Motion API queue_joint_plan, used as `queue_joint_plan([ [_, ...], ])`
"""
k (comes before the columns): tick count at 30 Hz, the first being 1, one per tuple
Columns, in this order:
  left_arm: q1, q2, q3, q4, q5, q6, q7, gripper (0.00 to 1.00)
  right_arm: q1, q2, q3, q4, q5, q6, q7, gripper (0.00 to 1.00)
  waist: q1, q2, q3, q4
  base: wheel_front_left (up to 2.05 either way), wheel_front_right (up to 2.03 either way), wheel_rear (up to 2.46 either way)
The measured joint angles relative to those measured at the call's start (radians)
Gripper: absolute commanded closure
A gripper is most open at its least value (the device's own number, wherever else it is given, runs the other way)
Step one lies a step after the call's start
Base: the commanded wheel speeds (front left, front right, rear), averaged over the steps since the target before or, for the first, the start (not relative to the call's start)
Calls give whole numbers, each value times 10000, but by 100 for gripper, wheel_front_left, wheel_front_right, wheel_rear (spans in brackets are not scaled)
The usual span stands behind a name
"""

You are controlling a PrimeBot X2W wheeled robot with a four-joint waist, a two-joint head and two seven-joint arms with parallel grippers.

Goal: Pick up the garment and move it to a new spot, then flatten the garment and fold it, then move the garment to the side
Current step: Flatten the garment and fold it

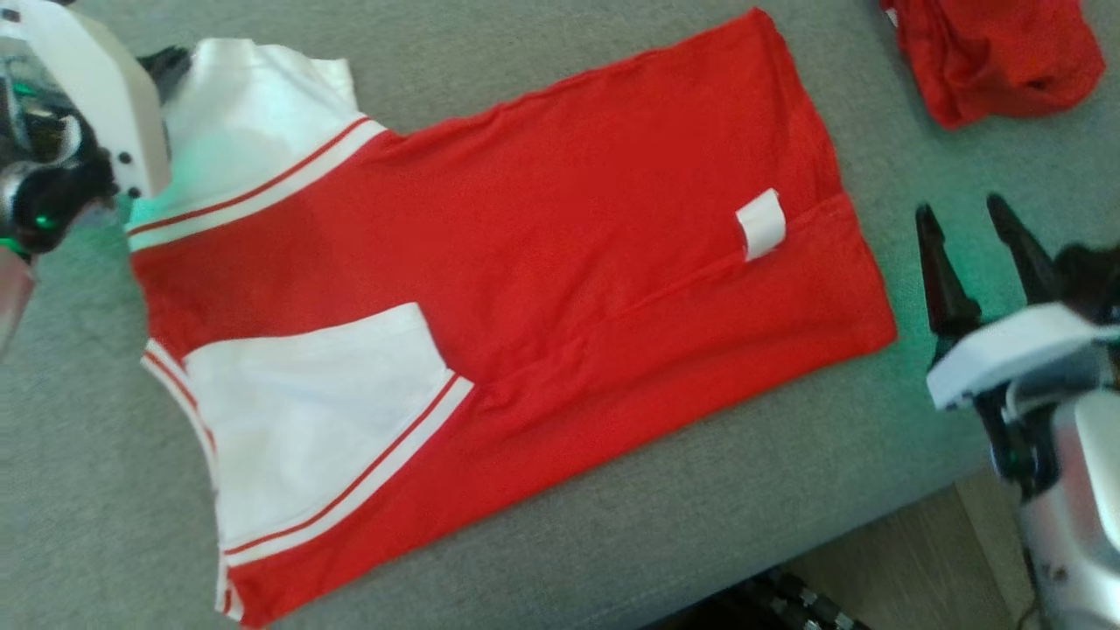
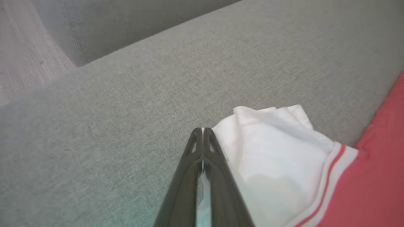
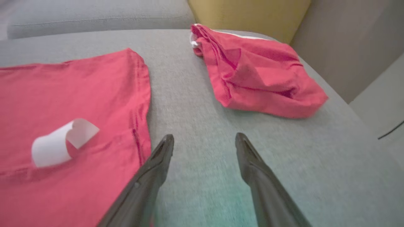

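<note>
Head view: the garment (image 1: 525, 262) lies flat on the sofa (image 1: 87, 490), with its long axis running roughly from 8 to 2 o'clock and its sleeves at the 9 o'clock end. At 10 o'clock the left gripper (image 2: 202, 130) has its fingers pressed together at the far white sleeve (image 2: 277, 148), apparently pinching its edge. The right gripper (image 1: 962, 210), spread wide and empty, stands just off the hem at 3 o'clock.
</note>
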Motion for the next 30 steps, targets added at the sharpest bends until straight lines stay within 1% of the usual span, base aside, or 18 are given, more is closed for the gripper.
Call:
queue_joint_plan([
  [3, -12, -15, -253, -305, -10, 0, -430, 100, -602, -178, 407, -29, 476, 0, 412, 0, 0, 0, -176, 220, 0, 0, 0],
  [7, -139, -42, -823, -742, -52, 0, -888, 100, -1675, -426, 1235, 316, 1358, 0, 1371, 0, 0, 0, -411, 578, 0, 0, 0],
  [11, -547, -33, -1346, -1074, -113, 0, -1294, 100, -2837, -612, 1768, 1411, 1714, 0, 2190, 0, 0, 0, -527, 968, 0, 0, 0],
  [14, -848, -17, -1697, -1256, -295, 0, -1473, 100, -3713, -709, 2219, 2385, 1707, 0, 2619, 0, 0, 0, -546, 1214, 0, 0, 0],
  [17, -1146, 8, -2194, -1404, -395, 0, -1712, 100, -4865, -848, 2708, 3634, 1484, 0, 2679, 0, 0, 0, -455, 1483, 0, 0, 0],
  [22, -1495, 40, -2830, -1522, -606, -2, -1985, 100, -6077, -982, 2945, 5242, 1011, 0, 2437, 0, 1, 0, -309, 1765, 0, 0, 0],
  [27, -1852, 119, -3359, -1561, -869, -75, -2171, 100, -6583, -920, 3455, 6345, 1001, 0, 2401, 0, 1, 0, -171, 1957, 0, 0, 0],
  [30, -2034, 157, -3638, -1557, -1001, -75, -2311, 100, -6758, -894, 3760, 6746, 1005, 0, 2305, 0, 1, 0, -125, 2004, 0, 0, 0],
])
